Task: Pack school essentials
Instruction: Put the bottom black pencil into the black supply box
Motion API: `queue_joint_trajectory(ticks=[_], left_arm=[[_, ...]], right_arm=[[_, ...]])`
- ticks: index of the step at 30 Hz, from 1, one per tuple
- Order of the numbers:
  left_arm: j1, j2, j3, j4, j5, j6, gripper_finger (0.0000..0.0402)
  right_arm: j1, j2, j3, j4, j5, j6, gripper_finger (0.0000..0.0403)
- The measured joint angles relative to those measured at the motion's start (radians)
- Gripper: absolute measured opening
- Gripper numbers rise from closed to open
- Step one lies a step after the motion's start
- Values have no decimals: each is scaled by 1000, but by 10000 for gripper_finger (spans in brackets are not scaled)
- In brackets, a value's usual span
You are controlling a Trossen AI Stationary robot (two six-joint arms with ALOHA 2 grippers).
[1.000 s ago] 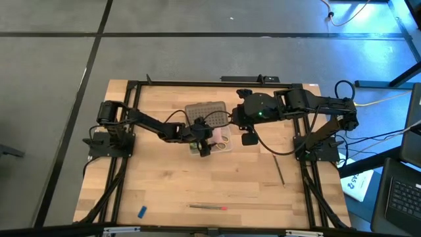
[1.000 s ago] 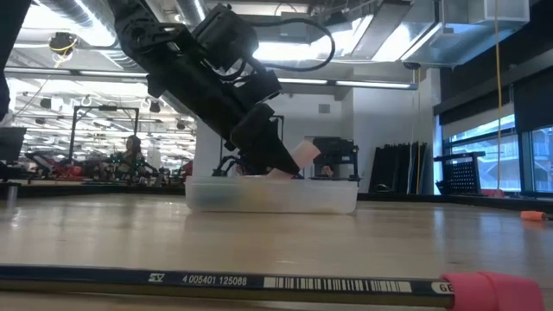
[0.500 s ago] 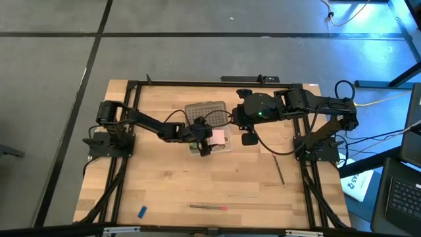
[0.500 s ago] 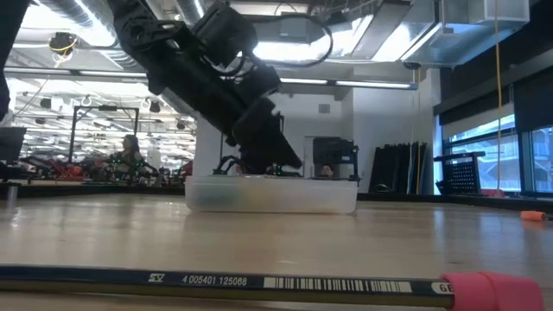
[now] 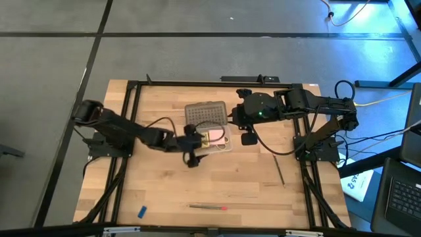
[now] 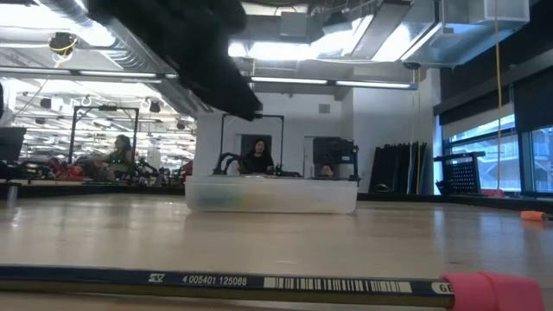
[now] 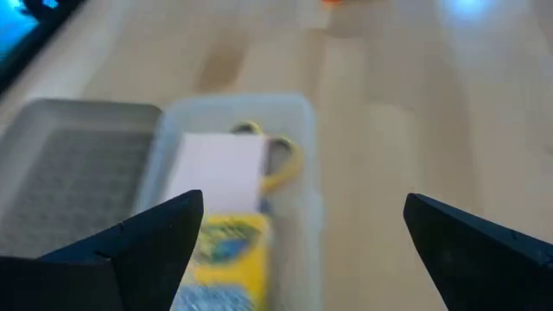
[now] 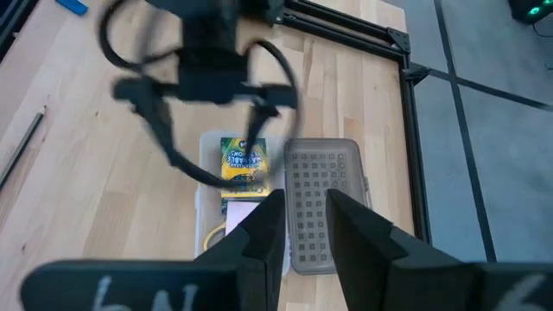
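From above, the left gripper [image 5: 191, 160] hangs beside the clear case [image 5: 227, 146], fingers wide and empty; next comes the pencil [image 5: 208, 207]. Its wrist view shows notepad [image 7: 221, 173], scissors [image 7: 285, 162] and crayon box [image 7: 226, 255] already inside.

an open-plan lab or workshop; exposed ceiling ducts [image 6: 104, 26] and strip lights overhead. people [image 6: 257, 157] sit at distant workbenches [image 6: 52, 168].
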Motion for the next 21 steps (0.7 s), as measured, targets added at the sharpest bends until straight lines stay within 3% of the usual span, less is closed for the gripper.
queue_joint_trajectory(ticks=[11,17,21], left_arm=[[-273,-87,0,-248,-3,-212,395],[-358,-87,0,-290,-11,-361,395],[-404,-87,0,-290,-71,-403,395]], right_arm=[[0,0,0,1,0,0,88],[0,0,0,38,1,-82,88],[0,0,0,63,-37,8,88]])
